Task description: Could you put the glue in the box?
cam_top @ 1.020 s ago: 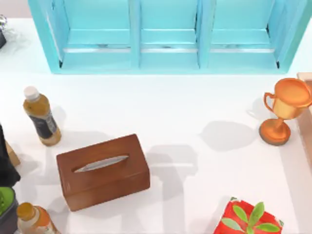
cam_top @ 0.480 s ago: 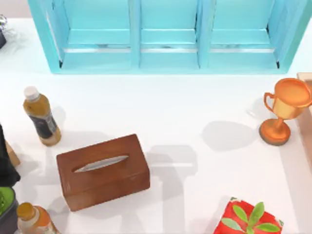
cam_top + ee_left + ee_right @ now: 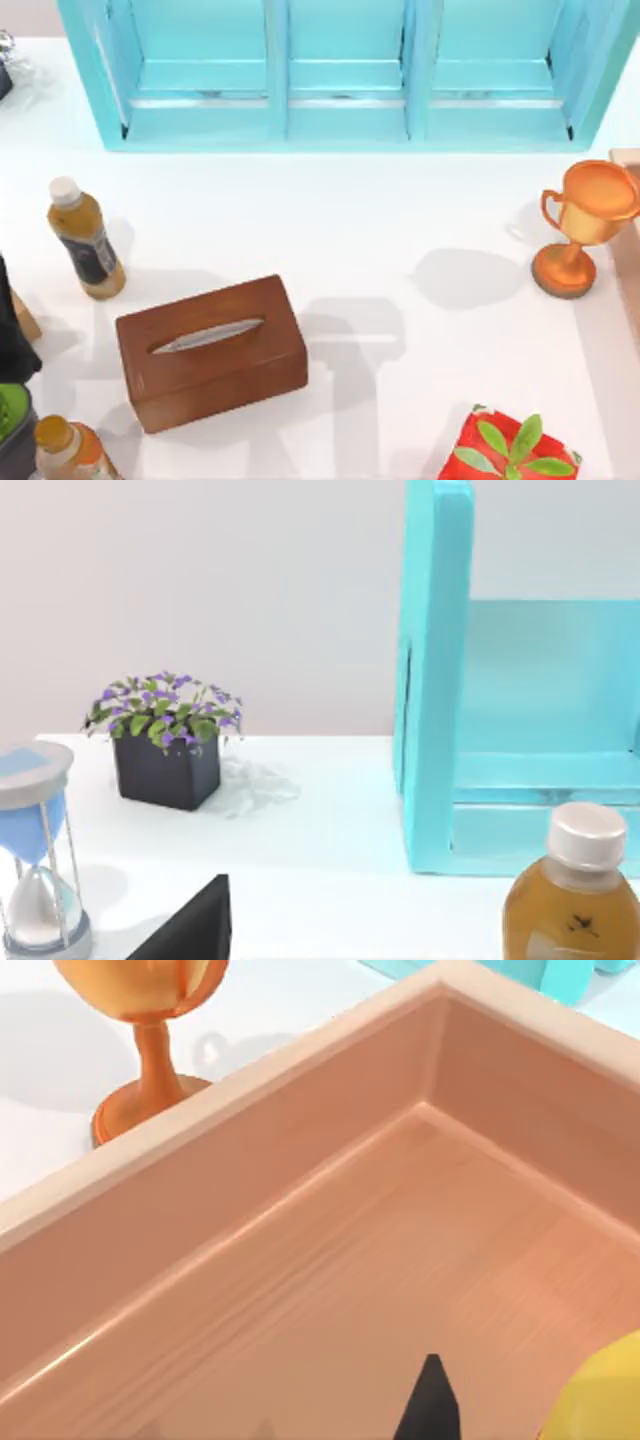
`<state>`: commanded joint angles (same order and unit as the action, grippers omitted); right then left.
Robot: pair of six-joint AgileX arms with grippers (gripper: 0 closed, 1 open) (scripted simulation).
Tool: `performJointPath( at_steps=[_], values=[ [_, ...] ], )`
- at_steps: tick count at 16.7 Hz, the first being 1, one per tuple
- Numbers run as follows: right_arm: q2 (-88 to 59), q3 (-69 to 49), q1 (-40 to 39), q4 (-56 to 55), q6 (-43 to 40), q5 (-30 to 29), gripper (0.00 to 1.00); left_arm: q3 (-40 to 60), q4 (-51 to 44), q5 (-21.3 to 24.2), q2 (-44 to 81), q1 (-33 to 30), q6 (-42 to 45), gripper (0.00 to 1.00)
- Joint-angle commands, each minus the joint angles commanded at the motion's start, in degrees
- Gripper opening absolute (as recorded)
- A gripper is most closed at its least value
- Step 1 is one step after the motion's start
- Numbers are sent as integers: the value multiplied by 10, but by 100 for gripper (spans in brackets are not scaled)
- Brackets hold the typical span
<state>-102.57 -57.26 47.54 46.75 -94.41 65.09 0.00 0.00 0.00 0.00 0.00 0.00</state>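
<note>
Nothing on the table has moved over the last second. From above, the trophy, the wooden tissue box and the brown-labelled drink bottle sit exactly where they were, and the shadows on the white top have barely shifted. So the arms look to be pausing or creeping rather than travelling.

The right gripper hangs over the open box, whose bare wooden floor lies straight below it and whose corner is ahead of it. Just beside its dark tip is a rounded yellow shape, which I take to be the glue. It is over the inside of the box, but I cannot tell whether it rests on the floor or hangs above it. I also cannot tell whether the gripper is clamped on it or has let go.

To my eye the task is at or near the drop.

The left arm waits at the table's left edge.
</note>
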Motion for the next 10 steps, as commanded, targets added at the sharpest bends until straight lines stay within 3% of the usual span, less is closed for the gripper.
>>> performJointPath(
  at_steps=[6, 10],
  values=[
    [-9, 49, -38, -135, 99, -2, 0, 0, 0, 0, 0, 0, 0, 100],
    [-5, 62, -53, -166, 128, -3, 0, 0, 0, 0, 0, 0, 0, 100]
  ],
)
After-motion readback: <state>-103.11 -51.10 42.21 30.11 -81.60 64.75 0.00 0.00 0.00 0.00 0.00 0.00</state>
